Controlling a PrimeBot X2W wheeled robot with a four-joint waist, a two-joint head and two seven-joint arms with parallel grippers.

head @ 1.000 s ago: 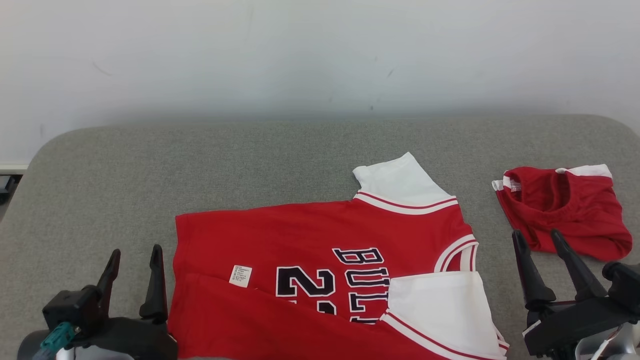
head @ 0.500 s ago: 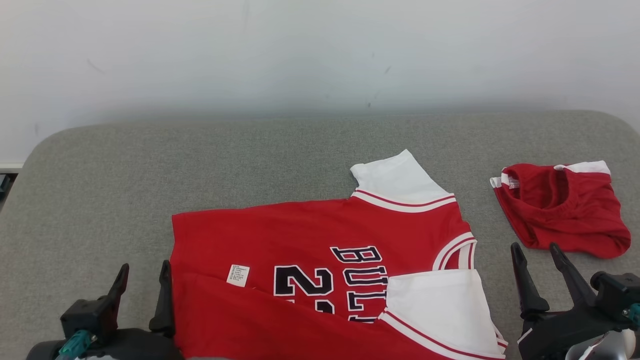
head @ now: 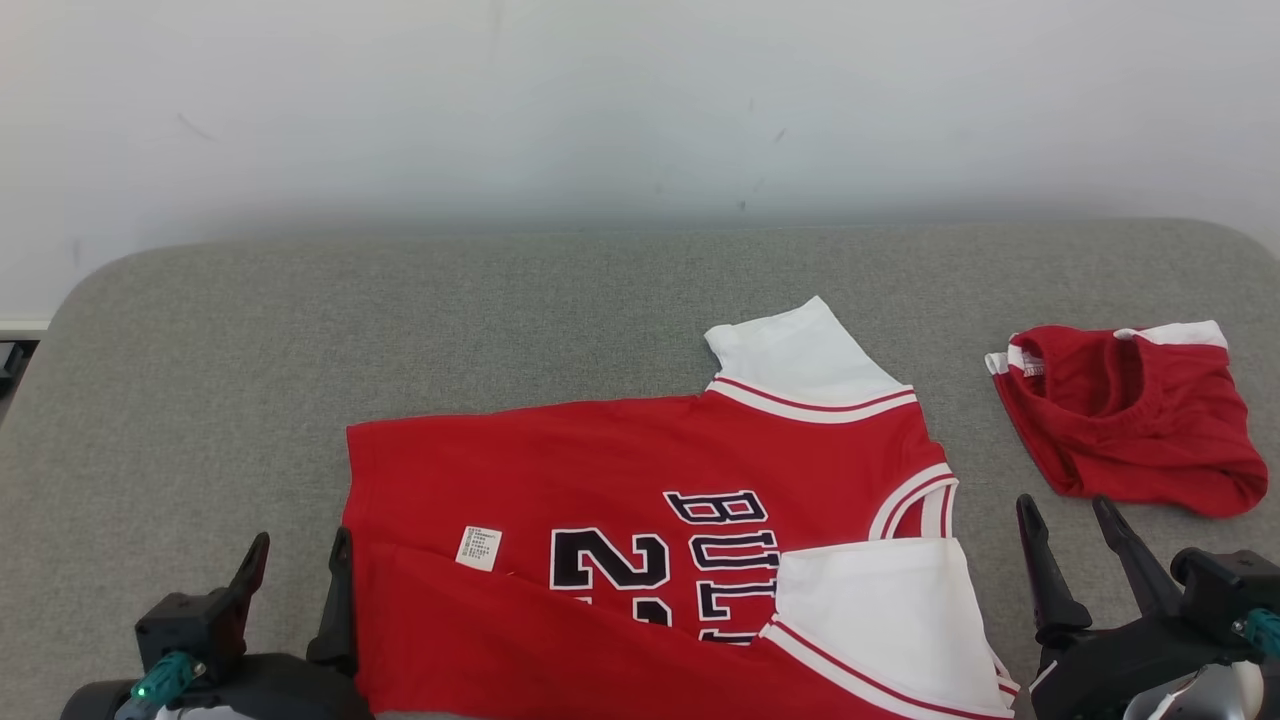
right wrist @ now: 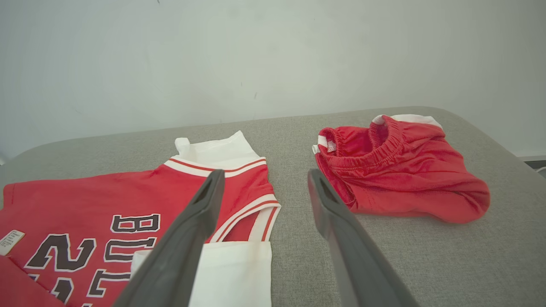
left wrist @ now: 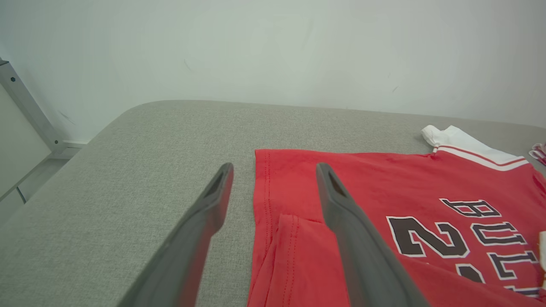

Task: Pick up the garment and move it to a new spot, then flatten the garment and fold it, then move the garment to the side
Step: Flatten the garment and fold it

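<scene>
Head view: jersey (head: 600,460) part-folded on grey surface (head: 300,330); left tool (head: 303,538), right tool (head: 1062,500) spread wide, empty.

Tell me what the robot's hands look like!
Both hands, the left gripper and the right gripper, look alike. Each has two long dark grey fingers that narrow to a tip, with a small slot near the end. They grow out of a chunky black block, and a little teal plug sits on each block.
</scene>
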